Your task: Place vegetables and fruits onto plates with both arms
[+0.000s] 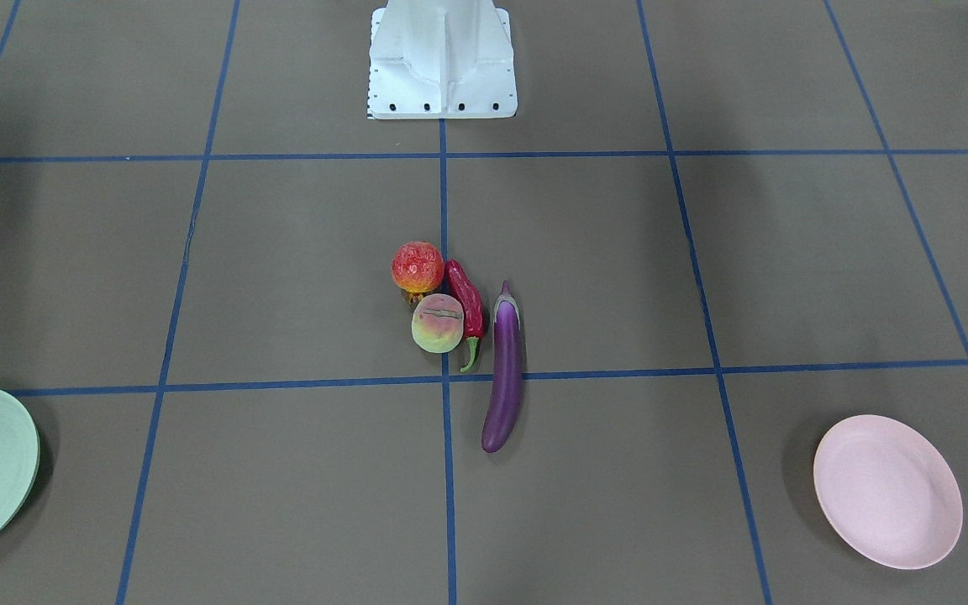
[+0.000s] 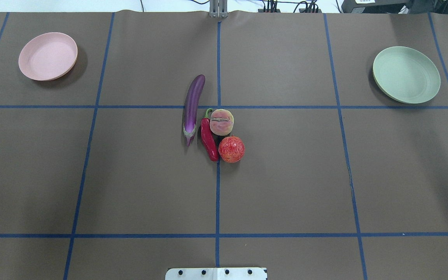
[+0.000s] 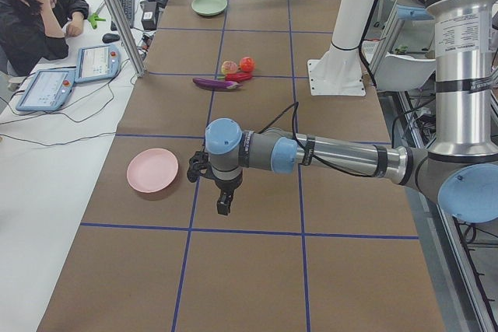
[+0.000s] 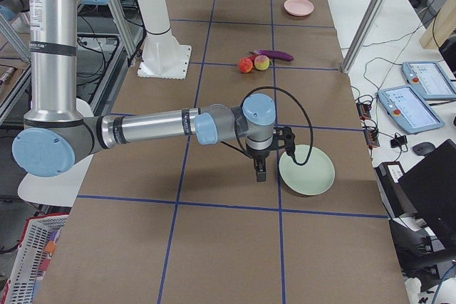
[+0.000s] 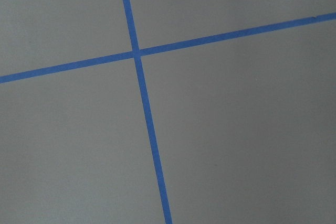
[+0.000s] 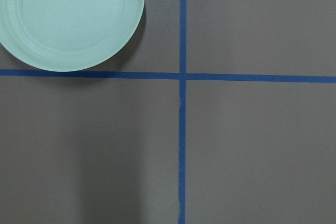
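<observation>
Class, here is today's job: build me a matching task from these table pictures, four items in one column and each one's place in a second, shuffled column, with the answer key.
Items
1. eggplant
2. chili pepper
3. pink plate
4. green plate

Places
A. empty, on the robot's right
B. between the eggplant and the peach
C. empty, on the robot's left
D. outermost in the cluster, on the pink plate's side

Pairs: 1-D, 2-B, 3-C, 4-A
</observation>
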`<action>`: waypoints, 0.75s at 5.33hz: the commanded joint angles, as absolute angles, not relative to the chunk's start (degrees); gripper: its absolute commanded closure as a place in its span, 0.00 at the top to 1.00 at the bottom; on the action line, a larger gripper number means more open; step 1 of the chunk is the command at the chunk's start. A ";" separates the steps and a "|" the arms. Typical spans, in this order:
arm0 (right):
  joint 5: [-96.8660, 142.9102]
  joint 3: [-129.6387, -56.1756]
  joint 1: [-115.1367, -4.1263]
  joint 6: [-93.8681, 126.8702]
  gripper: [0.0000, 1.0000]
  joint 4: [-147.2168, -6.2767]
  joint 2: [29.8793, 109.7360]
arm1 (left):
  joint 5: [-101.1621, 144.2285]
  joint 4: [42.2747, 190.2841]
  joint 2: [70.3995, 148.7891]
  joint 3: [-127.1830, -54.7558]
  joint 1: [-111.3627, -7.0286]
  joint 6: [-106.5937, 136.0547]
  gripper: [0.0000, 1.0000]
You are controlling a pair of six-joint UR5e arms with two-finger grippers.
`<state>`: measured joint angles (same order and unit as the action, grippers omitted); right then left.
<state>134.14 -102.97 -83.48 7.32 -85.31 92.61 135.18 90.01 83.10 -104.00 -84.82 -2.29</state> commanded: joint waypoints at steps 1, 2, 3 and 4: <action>136.91 -102.92 -78.87 7.56 1.00 -79.42 90.79 | 135.18 90.00 83.14 -103.71 -84.73 -2.29 1.00; 136.67 -101.79 -75.71 7.65 1.00 -74.75 90.62 | 135.18 90.00 83.06 -103.54 -84.81 -2.29 1.00; 136.58 -102.21 -71.06 15.48 1.00 -71.40 89.05 | 135.18 90.09 83.14 -103.45 -84.73 -2.29 1.00; 136.41 -102.39 -66.23 29.65 1.00 -67.54 84.51 | 135.18 90.17 83.14 -103.45 -84.73 -2.29 1.00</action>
